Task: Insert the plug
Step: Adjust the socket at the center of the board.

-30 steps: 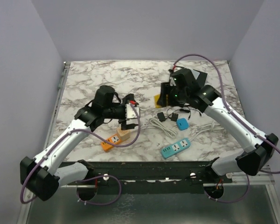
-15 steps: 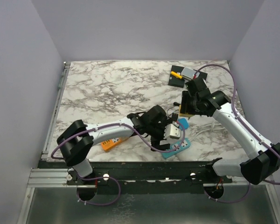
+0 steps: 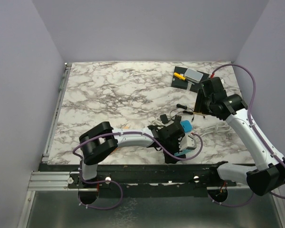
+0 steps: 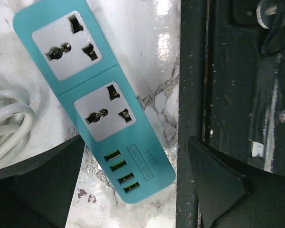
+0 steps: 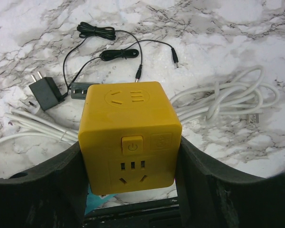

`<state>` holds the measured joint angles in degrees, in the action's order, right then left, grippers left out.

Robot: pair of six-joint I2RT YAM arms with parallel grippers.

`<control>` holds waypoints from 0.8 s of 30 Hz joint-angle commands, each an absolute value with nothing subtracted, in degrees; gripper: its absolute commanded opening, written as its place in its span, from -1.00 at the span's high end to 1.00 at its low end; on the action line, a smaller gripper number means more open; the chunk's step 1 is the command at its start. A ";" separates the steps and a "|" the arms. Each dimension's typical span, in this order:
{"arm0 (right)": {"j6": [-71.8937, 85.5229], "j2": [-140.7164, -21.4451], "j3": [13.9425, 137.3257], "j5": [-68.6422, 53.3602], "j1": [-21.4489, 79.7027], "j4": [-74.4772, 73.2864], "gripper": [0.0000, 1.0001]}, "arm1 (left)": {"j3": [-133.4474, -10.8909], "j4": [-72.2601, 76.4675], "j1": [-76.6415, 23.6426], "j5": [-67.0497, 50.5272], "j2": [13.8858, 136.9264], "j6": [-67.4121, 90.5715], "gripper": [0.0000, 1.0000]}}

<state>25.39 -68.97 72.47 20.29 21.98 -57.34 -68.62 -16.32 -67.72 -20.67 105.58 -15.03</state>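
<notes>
In the left wrist view a teal power strip (image 4: 95,99) with two sockets and a row of USB ports lies flat by the table's front edge. My left gripper (image 4: 133,190) hangs over its USB end, open, one finger on each side and neither touching it. From above, that gripper (image 3: 178,145) covers most of the strip (image 3: 181,153). My right gripper (image 5: 130,178) is shut on a yellow cube socket (image 5: 130,133), held above the table. Below it lies a small black plug (image 5: 44,92) with two pins, also seen from above as a plug (image 3: 164,117).
A thin black cable (image 5: 118,52) and a bundle of white cable (image 5: 228,102) lie around the plug. A light-blue adapter (image 3: 185,126) sits beside the teal strip. A black pad (image 3: 183,81) with a yellow and a grey item is at the back right. The black front rail (image 4: 192,95) runs beside the strip.
My left arm has swung right and forward, from the orange strip to over the teal strip, its jaws narrowing slightly. The right gripper carried the yellow cube right.
</notes>
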 commanded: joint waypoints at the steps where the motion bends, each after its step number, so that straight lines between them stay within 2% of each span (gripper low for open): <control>1: 23.62 -66.95 73.92 23.18 21.35 -59.35 0.99 | -71.41 -15.97 -68.00 -14.63 109.03 -12.35 -0.75; 4: 23.29 -66.26 73.92 23.41 21.22 -59.62 0.99 | -72.79 -17.15 -67.99 -11.71 111.07 -12.53 -0.66; 10: 22.62 -66.20 73.59 22.79 21.21 -59.49 0.99 | -71.65 -17.50 -66.37 -8.18 111.59 -10.83 -0.12; 12: 22.42 -66.31 73.36 22.28 21.17 -59.19 0.99 | -70.53 -17.58 -64.97 -8.01 111.24 -10.21 -0.02; 20: 22.05 -67.06 71.70 19.44 21.18 -57.73 0.99 | -69.68 -19.91 -60.08 -8.70 111.50 -13.22 0.11; 24: 21.10 -67.57 71.01 15.39 21.16 -57.84 0.99 | -69.17 -20.85 -60.37 -12.10 110.41 -14.18 0.03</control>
<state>22.41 -67.22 71.75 19.64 21.61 -59.16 -70.89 -15.40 -61.12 -11.75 110.43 -12.27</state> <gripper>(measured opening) 0.633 0.547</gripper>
